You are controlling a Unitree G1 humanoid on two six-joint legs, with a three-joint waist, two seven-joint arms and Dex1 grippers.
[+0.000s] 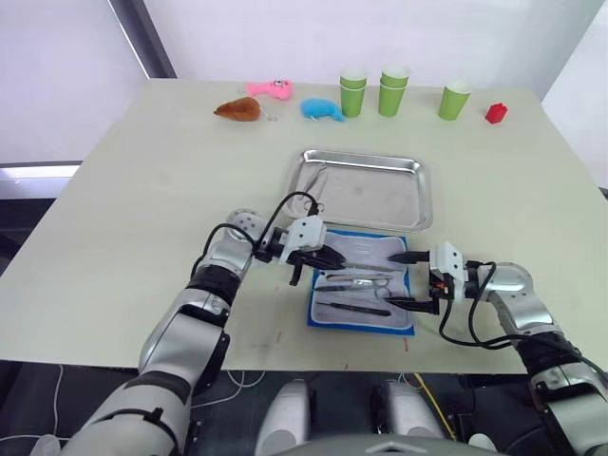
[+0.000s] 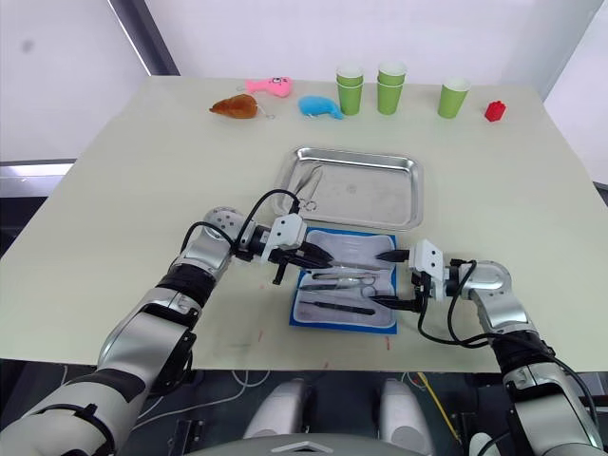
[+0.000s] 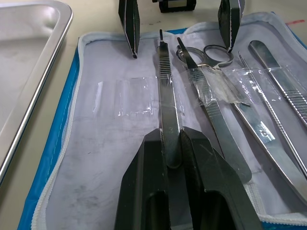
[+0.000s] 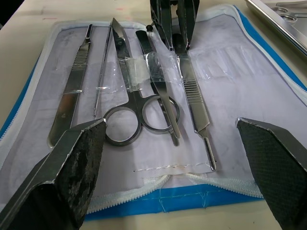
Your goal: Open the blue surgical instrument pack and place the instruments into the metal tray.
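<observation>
The pack [image 1: 362, 291] lies open on the table [image 1: 114, 218], grey lining up, just beside the tray [image 1: 361, 188] at the tray's 6 o'clock. The left gripper [image 3: 171, 143] is clamped on a flat steel handle [image 3: 166, 96] at the pack's 9 o'clock edge. The right gripper [image 1: 407, 281] sits at the pack's 3 o'clock edge, fingers [image 4: 72, 163] wide apart, holding nothing. Scissors [image 4: 136, 103], forceps [image 4: 72, 96] and a probe [image 4: 101, 72] rest on the lining. One ring-handled tool [image 1: 314, 186] lies in the tray at its 9 o'clock end.
</observation>
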